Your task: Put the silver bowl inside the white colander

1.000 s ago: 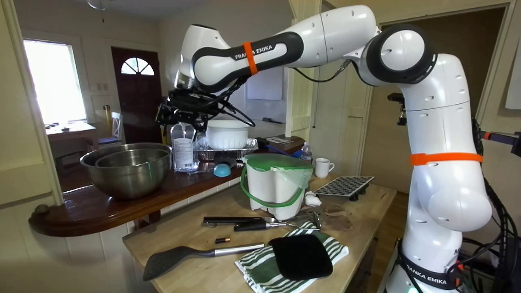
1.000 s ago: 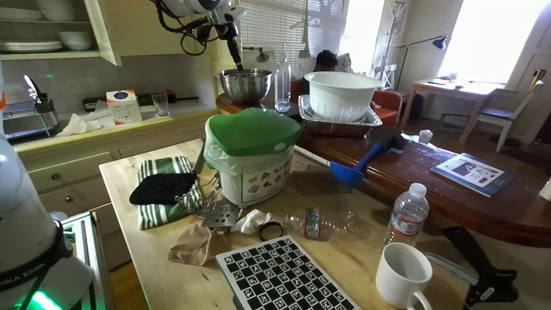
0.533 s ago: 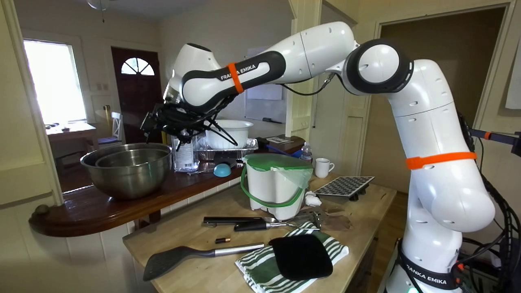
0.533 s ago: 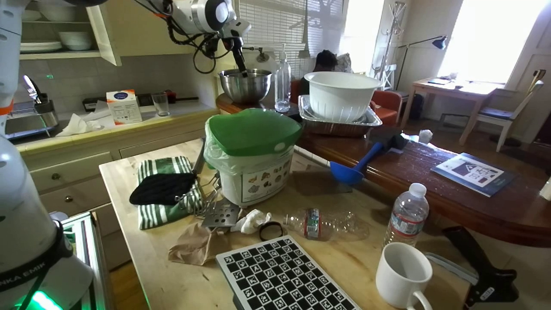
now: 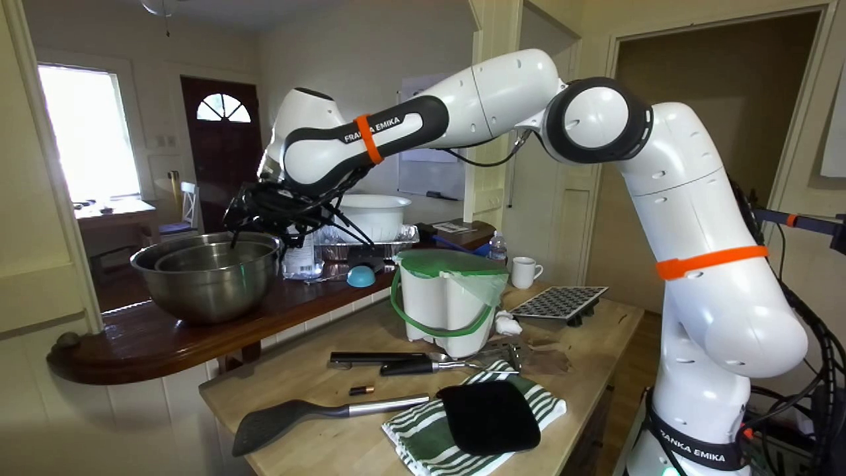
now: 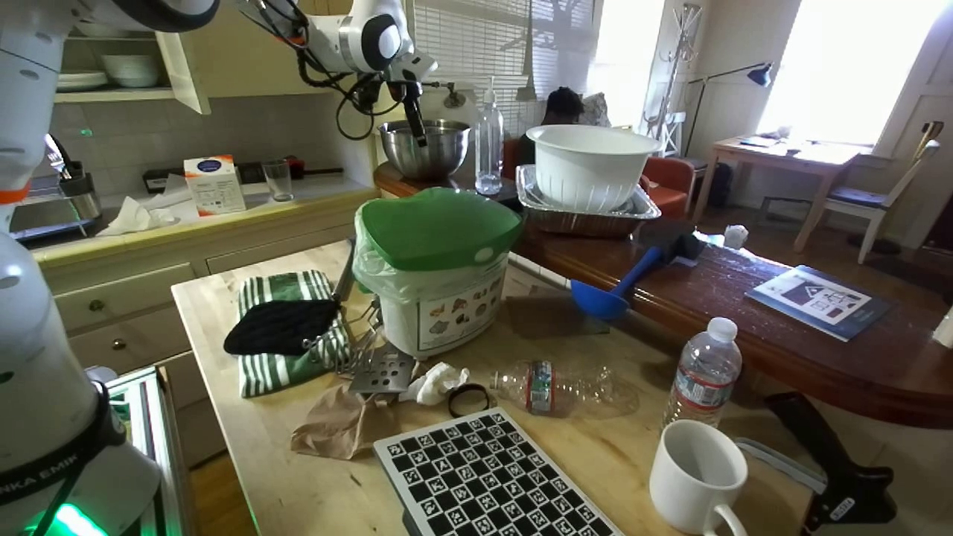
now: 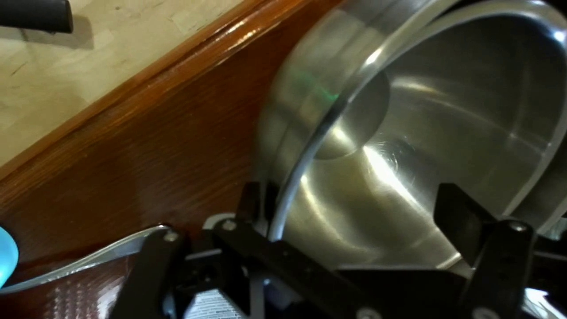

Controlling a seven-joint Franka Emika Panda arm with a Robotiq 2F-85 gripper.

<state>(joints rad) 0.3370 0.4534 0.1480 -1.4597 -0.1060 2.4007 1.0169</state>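
1. Immediately in front of the wrist camera, the black gripper (image 7: 350,190) has its jaws spread wide, with nothing gripped. One jaw is outside the rim of the silver bowl (image 7: 305,102), the other above its hollow, so the rim lies between them. Whether either jaw touches the steel cannot be told.
2. Large and shiny, the silver bowl stands upright near the rounded end of a dark wooden ledge (image 5: 132,347). A smaller steel bowl (image 5: 205,256) is nested inside it. The white robot arm (image 5: 509,92) slants down to the bowl's rim in both exterior views.
3. Just beside the silver bowl, a clear pump bottle (image 6: 489,149) stands upright; in an exterior view it comes between bowl and colander.
4. Farther along the ledge, the white colander (image 6: 588,171), wide, round and slotted low on its side, sits upright in a foil tray (image 6: 528,198). The silver bowl is outside it, well apart.
5. Lower down, on a pale wooden tabletop (image 5: 297,390), stands a white bin (image 5: 436,297) with a green lid (image 5: 456,263). Near it, a black pad (image 5: 489,416) lies on a green-and-white striped towel (image 5: 423,433), beside a black spatula (image 5: 284,423).
6. Beyond the bin in that view are a checkered board (image 5: 558,301) and an upright white mug (image 5: 525,272).
7. Farthest off, in an exterior view, a dark-haired person (image 6: 563,103), mostly hidden, appears behind the colander, with a small table (image 6: 826,152) and a bright window (image 6: 849,74) in the background.
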